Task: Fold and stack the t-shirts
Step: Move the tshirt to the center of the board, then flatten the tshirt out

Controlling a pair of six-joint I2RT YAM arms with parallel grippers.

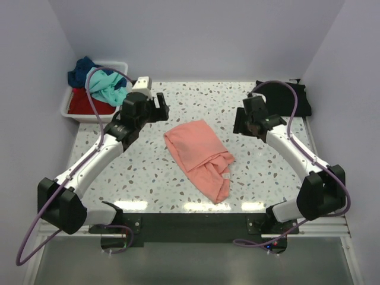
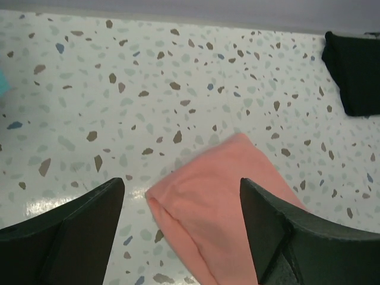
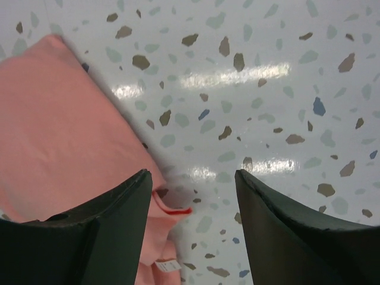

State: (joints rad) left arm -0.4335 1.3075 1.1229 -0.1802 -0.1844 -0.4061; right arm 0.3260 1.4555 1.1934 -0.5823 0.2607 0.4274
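- We count five t-shirts in all, one bin and two arms.
- One salmon-pink cloth t-shirt [image 1: 199, 157] lies alone in the middle of the white speckled surface [image 1: 136, 172]. Its far part is flat and roughly folded, and its near end is bunched and wrinkled.
- One black cloth t-shirt [image 1: 294, 98] lies at the far right corner of the surface, well apart from the pink one.
- One white plastic bin [image 1: 80, 116] sits at the far left edge. In it we count three shirts: a teal one [image 1: 108, 86], a navy blue one [image 1: 80, 70] and a red one [image 1: 89, 105]. The teal and navy ones are heaped over the red one.
- The left arm's fingers [image 2: 71, 237] are spread apart with nothing between them. They hang over the pink shirt's far left corner, and they do not touch it.
- The right arm's fingers [image 3: 297, 237] are also spread apart and empty. They hang over the bare surface beside the pink shirt's right edge, where a red-stitched hem and a small white label show.
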